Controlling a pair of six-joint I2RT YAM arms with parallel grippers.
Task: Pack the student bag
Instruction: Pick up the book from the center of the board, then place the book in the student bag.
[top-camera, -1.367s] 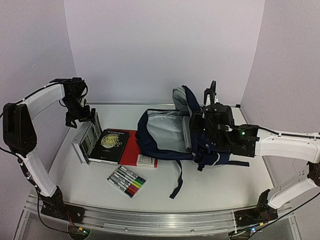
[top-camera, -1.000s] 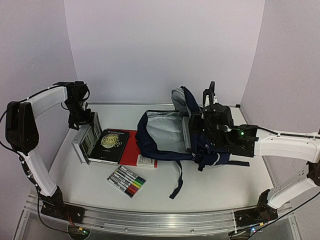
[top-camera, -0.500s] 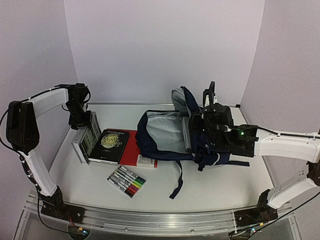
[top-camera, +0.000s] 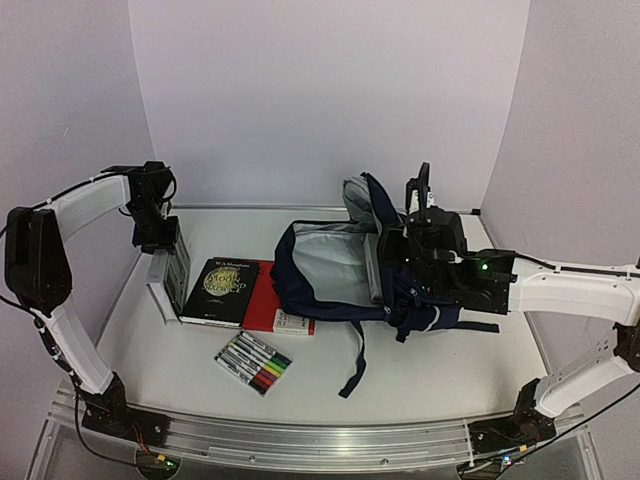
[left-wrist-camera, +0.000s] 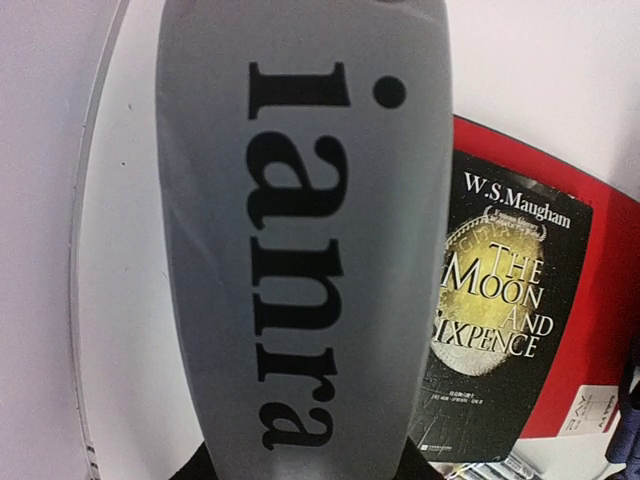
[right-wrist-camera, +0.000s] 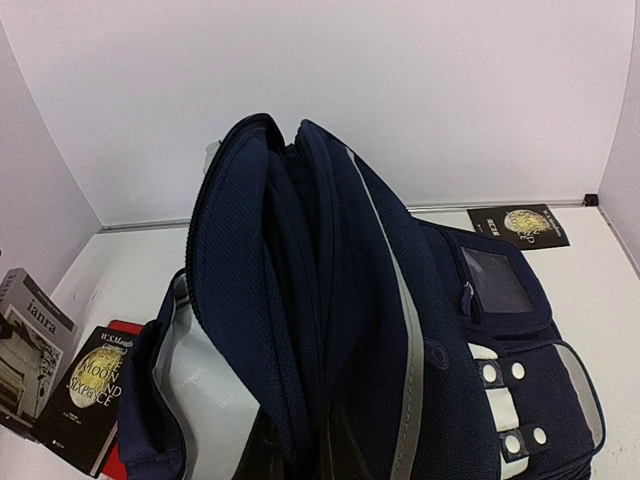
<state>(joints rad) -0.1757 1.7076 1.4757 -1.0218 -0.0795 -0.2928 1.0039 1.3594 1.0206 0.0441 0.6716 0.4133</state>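
The student bag (top-camera: 335, 262) lies open in the middle of the table, its grey lining facing left. My right gripper (top-camera: 392, 265) is shut on a fold of the bag's navy rim (right-wrist-camera: 300, 330) and holds the mouth up; the fabric runs down between its fingers (right-wrist-camera: 320, 465). At the far left my left gripper (top-camera: 159, 238) is closed over the top of a grey book (top-camera: 168, 280), which stands on edge. That grey book's spine (left-wrist-camera: 300, 250), lettered "ianra", fills the left wrist view between the dark fingertips (left-wrist-camera: 195, 470).
A black paperback (top-camera: 222, 290) lies on a red book (top-camera: 262, 302) beside the grey one. The red book has a white label on its cover, and a pack of coloured markers (top-camera: 253, 362) lies in front. A bag strap (top-camera: 355, 365) trails forward. A dark booklet (right-wrist-camera: 518, 225) lies behind the bag.
My left gripper came down onto the grey book and closed on it; the book now stands more upright. The right arm and bag have not moved.
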